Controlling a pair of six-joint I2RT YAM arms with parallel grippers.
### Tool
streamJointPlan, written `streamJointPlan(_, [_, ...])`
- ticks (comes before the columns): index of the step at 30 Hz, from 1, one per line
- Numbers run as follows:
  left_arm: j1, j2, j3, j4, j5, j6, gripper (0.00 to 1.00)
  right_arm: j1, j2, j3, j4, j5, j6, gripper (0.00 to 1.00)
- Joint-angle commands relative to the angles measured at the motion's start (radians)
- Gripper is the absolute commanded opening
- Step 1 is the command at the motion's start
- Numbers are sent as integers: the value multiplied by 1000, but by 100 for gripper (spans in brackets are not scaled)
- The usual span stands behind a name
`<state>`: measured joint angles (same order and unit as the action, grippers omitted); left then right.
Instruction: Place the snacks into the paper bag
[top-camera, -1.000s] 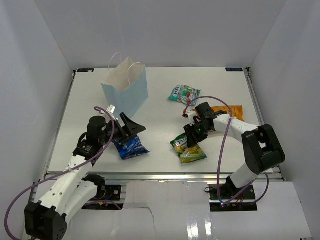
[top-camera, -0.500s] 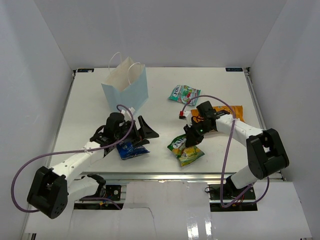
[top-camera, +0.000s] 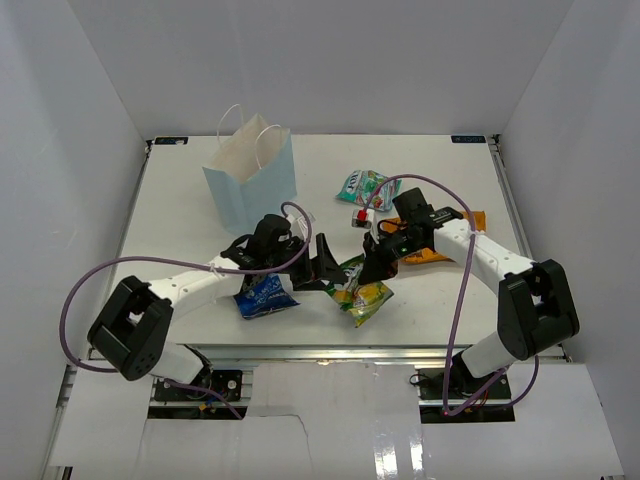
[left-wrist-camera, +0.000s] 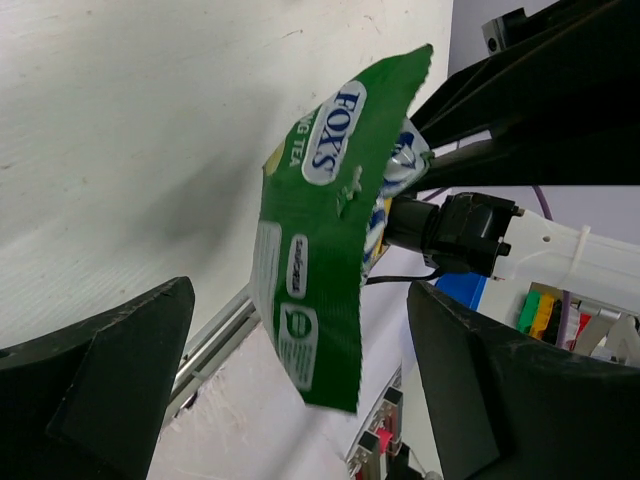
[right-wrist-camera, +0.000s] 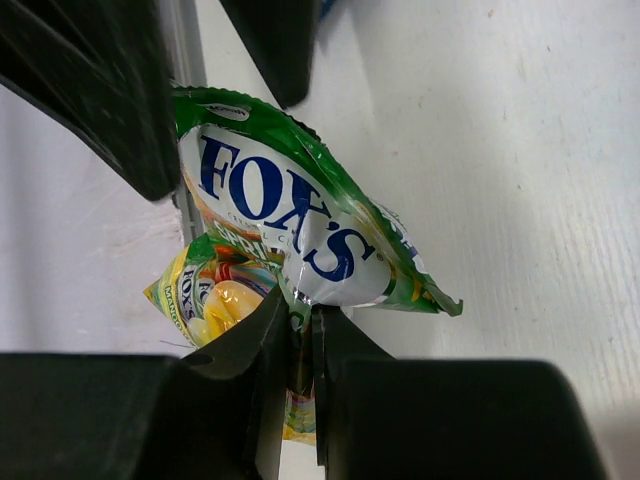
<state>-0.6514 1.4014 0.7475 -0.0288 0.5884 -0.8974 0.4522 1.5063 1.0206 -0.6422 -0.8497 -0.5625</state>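
My right gripper (top-camera: 375, 264) is shut on the middle of the green-yellow candy bag (top-camera: 364, 291) and holds it off the table; the right wrist view shows the pinch (right-wrist-camera: 300, 325) on that bag (right-wrist-camera: 270, 215). My left gripper (top-camera: 324, 268) is open and empty, right beside the bag, which hangs in front of its spread fingers (left-wrist-camera: 110, 370) in the left wrist view (left-wrist-camera: 320, 230). The pale blue paper bag (top-camera: 252, 182) stands upright at the back left. The blue crisp bag (top-camera: 262, 295) lies under my left arm. The teal bag (top-camera: 361, 186) lies behind. The orange crisp bag (top-camera: 474, 220) is mostly under my right arm. The brown bar is out of view.
White walls close the table at the left, right and back. The metal front rail (top-camera: 330, 350) runs just near of the candy bag. Both arms meet at the middle front, cables looping above them.
My left arm has swung right from the blue crisp bag to the candy bag, jaws open. My right gripper has lifted the candy bag and carried it a little left.
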Motion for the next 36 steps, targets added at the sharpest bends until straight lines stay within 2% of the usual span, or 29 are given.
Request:
streamJointPlan(1, [-25,34,65,20,34,41,98,3,-12,71,-30,-124,-43,12])
streamJointPlan(3, [-39,59,88,18,39,45,98,3,-11,79,-30,-135,-46,12])
streamJointPlan(6, [-50,74,113,4,30,55,89,5,-12,85,-30,-141,-48,13])
streamJointPlan(7, [-51,79,118,-2,28,58,80,5,-14,85,-30,-141,-51,13])
streamJointPlan(12, [-51,62,151,-77,-15,94,53,5,-20,85,-31,-124,-56,17])
streamJointPlan(15, [-51,38,174,-130,-54,121,44,5,-26,88,-34,-120,-59,22])
streamJointPlan(17, [-51,16,194,-175,-73,136,40,3,-26,99,-40,-114,-69,29])
streamJointPlan(22, [-51,-33,242,-296,-169,198,34,2,-35,134,-53,-98,-80,56])
streamJointPlan(25, [-48,-82,292,-408,-229,244,33,-17,-41,185,-54,-101,-83,64])
streamJointPlan(29, [-39,-159,381,-596,-361,308,33,-79,-40,268,-71,-147,-100,71])
streamJointPlan(35, [-5,-266,663,-811,-544,393,32,-121,-17,315,-79,-144,-125,71])
streamJointPlan(36, [-1,-272,709,-833,-618,405,32,-125,-11,312,-79,-143,-125,71])
